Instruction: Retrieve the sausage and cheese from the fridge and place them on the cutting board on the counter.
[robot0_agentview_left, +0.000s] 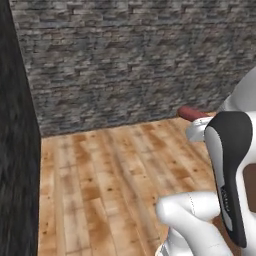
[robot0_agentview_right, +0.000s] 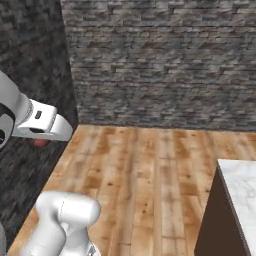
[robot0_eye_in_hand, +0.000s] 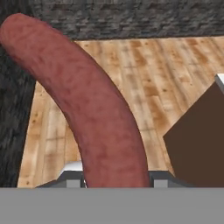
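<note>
The sausage (robot0_eye_in_hand: 98, 109), a dark red-brown curved link, rises from between my fingertips across the hand view. My gripper (robot0_eye_in_hand: 117, 181) is shut on its lower end. One end of the sausage (robot0_agentview_left: 192, 113) pokes out behind my white arm in the left base view. A red bit of the sausage (robot0_agentview_right: 41, 143) shows under my hand (robot0_agentview_right: 42, 125) in the right base view. A corner of the white marble counter (robot0_agentview_right: 243, 186) lies at the lower right. The cheese and the cutting board are out of view. A tall matte black face (robot0_agentview_left: 17, 150) at the left is a stone brick wall.
Wooden floor (robot0_agentview_left: 110, 180) stretches ahead to a grey stone brick wall (robot0_agentview_left: 130, 60). The island's dark brown side (robot0_agentview_right: 216, 225) drops below the marble top, and the same side (robot0_eye_in_hand: 199, 144) appears at the right of the hand view.
</note>
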